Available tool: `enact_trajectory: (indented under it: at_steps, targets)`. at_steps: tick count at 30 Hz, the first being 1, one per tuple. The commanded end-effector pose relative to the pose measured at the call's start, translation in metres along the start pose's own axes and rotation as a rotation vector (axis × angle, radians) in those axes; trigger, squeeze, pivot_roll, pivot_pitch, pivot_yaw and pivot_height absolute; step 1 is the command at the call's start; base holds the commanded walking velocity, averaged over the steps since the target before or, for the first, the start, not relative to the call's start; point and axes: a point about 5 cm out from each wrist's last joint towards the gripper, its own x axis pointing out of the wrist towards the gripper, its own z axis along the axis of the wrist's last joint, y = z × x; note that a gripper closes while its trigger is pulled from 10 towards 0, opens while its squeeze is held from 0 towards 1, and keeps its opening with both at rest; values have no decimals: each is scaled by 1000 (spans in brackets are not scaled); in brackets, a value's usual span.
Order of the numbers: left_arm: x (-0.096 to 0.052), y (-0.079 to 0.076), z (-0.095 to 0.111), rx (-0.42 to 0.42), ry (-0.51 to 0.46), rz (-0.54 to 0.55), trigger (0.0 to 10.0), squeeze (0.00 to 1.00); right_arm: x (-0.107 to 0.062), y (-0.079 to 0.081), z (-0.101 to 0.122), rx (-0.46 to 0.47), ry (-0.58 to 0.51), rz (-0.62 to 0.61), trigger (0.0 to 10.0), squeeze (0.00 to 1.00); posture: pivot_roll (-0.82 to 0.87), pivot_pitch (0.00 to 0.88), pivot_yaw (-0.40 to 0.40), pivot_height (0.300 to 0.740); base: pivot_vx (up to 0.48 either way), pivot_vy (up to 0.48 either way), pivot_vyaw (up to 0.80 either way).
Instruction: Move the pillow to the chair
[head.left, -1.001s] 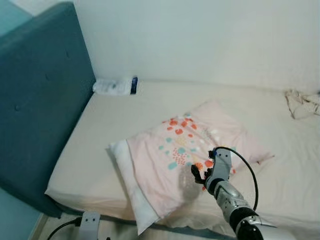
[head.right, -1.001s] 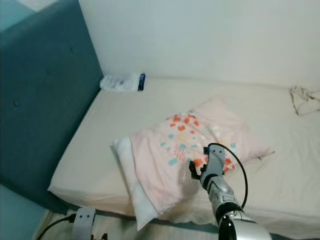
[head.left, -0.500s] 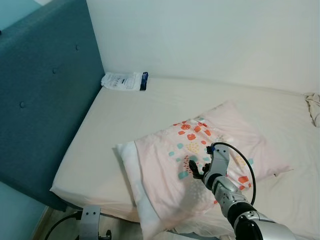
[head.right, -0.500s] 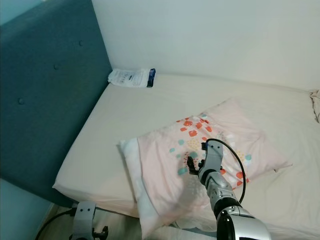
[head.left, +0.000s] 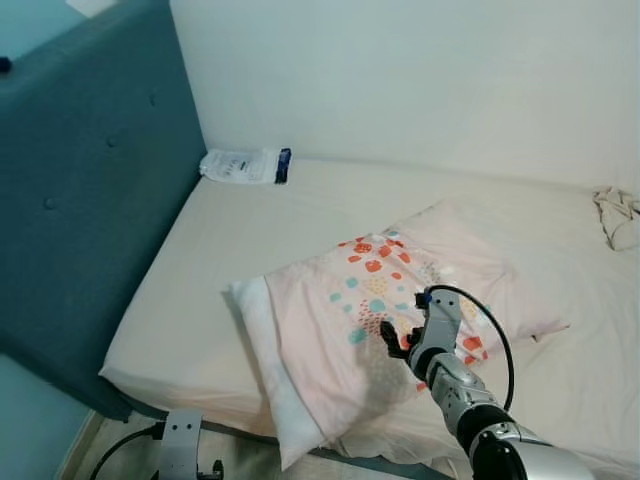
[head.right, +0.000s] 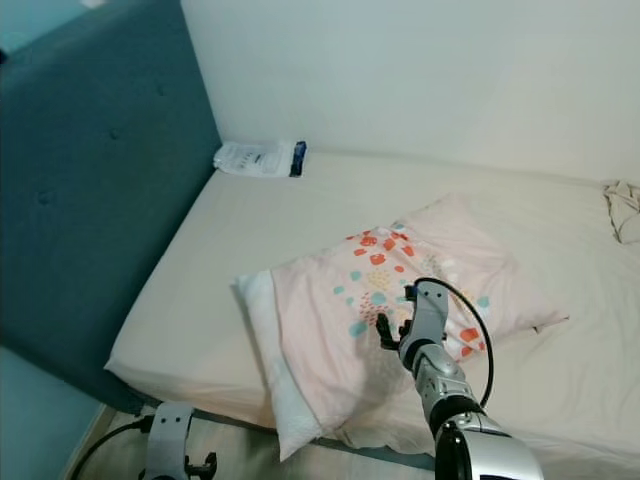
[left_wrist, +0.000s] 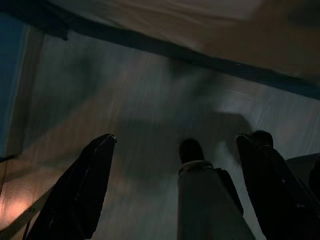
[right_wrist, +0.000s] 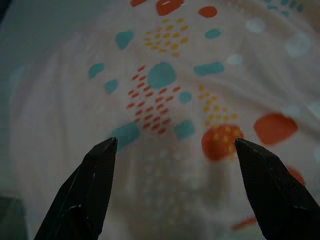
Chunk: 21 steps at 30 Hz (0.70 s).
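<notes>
A pale pink pillow (head.left: 400, 290) with red, teal and yellow spots lies slantwise on the bed (head.left: 210, 270), its white end toward the front edge. My right gripper (head.left: 398, 338) hovers just above the pillow's spotted middle, open. In the right wrist view its fingertips (right_wrist: 102, 160) are spread wide over the printed fabric (right_wrist: 170, 95), with nothing between them. My left gripper (left_wrist: 176, 137) hangs low beside the bed over the dim floor, fingers apart.
A teal padded headboard (head.left: 80, 200) rises on the left. A white packet with a dark end (head.left: 243, 165) lies at the bed's far corner. Crumpled cloth (head.left: 618, 215) sits at the far right. A wall backs the bed.
The head camera has swayed, shifting the whole picture. My right gripper stays open over the pillow's spotted area, a little further onto it than a second ago.
</notes>
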Motion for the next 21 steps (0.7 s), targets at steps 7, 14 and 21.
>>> enact_trajectory:
  at_steps: [7, 14, 21]
  targets:
    - [-2, 0, -7, 15, 27, -18, 10000, 0, -2, -1, -11, 12, 35, -4, 10000, 0, -127, 81, -8, 740, 0, 0, 0]
    - [-1, -3, -6, 26, 27, -46, 10000, 0, -3, -1, -11, 11, 36, -5, 10000, 0, -126, 80, -8, 740, 441, 0, 0]
    - [-1, -1, -6, -6, 33, -18, 10000, 0, -2, 0, -10, 9, 36, 0, 10000, 0, -125, 78, -10, 740, 176, 0, 0]
